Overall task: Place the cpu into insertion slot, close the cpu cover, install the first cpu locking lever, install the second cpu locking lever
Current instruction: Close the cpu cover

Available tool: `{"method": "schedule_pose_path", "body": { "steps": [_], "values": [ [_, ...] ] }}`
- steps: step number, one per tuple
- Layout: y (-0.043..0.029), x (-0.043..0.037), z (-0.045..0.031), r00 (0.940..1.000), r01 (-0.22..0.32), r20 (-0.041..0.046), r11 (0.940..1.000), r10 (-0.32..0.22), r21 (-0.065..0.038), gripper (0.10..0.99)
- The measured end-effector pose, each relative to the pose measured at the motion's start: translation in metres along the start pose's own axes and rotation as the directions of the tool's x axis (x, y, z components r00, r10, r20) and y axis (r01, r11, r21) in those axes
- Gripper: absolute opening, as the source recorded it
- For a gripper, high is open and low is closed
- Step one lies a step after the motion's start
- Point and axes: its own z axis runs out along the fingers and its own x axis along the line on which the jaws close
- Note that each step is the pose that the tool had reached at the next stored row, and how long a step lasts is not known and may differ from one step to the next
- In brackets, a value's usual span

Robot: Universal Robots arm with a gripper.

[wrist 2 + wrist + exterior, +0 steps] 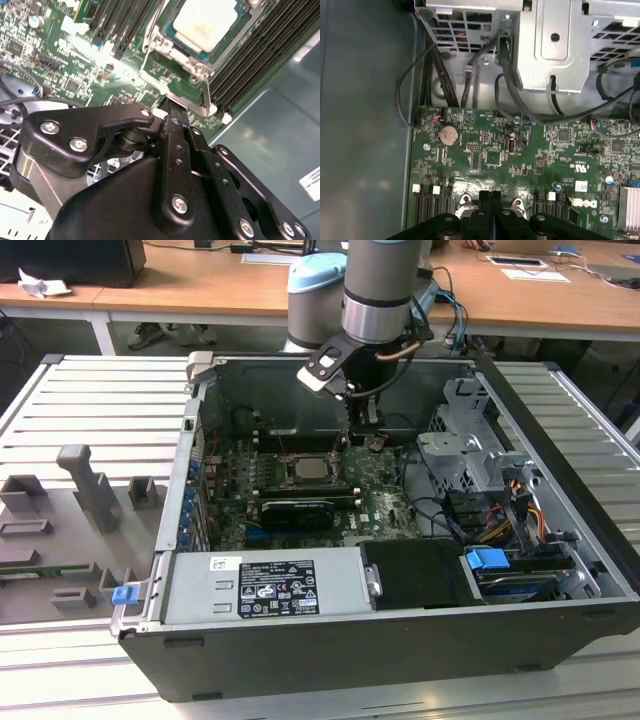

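Where an open computer case [560,570] lies on its side on a slatted metal desk [90,400], a grey robot arm [375,290] reaches down into it from the far side. In the exterior view its black claw [366,440] hangs low over the green circuit board [385,500], just beyond the far corner of the insertion slot [335,478] and towards the exterior view's right.

The cpu [308,468], a small square chip with a pale metal top, lies flat inside that slot. In the second wrist view the cpu [205,20] shows through the cut-out middle of the cpu cover [197,59], a thin silver frame lying down around it. The claw [174,114] has its two fingers pressed together with nothing visible between them, and its tip is right at a metal edge of the socket frame; whether it touches cannot be told. Long black memory slots [250,55] run beside the socket.

In the first wrist view the claw [490,196] again shows its fingers together, with a round silver coin battery [449,134] on the board beyond, black cables [445,75], and a grey metal drive cage [555,45].

In the exterior view, a long black graphics card [297,510] sits near the socket on the near side, and a grey power supply [260,585] lies along the case's near edge.
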Motion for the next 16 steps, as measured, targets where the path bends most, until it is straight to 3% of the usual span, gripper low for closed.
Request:
{"method": "schedule_pose_path", "body": {
  "steps": [3,10,13,16],
  "values": [
    [-0.0074,0.0004,0.0016,1.0,0.0,0.0,1.0,0.0,-0.001,0.106],
    [-0.0344,0.0019,0.011,1.0,0.0,0.0002,1.0,0.0,-0.003,0.106],
    [-0.0419,0.0023,0.0121,1.0,0.0,0.0004,1.0,0.0,-0.003,0.106],
    [-0.0444,0.0025,0.0122,1.0,0.0,0.0002,1.0,0.0,-0.003,0.106]
  ]
}}
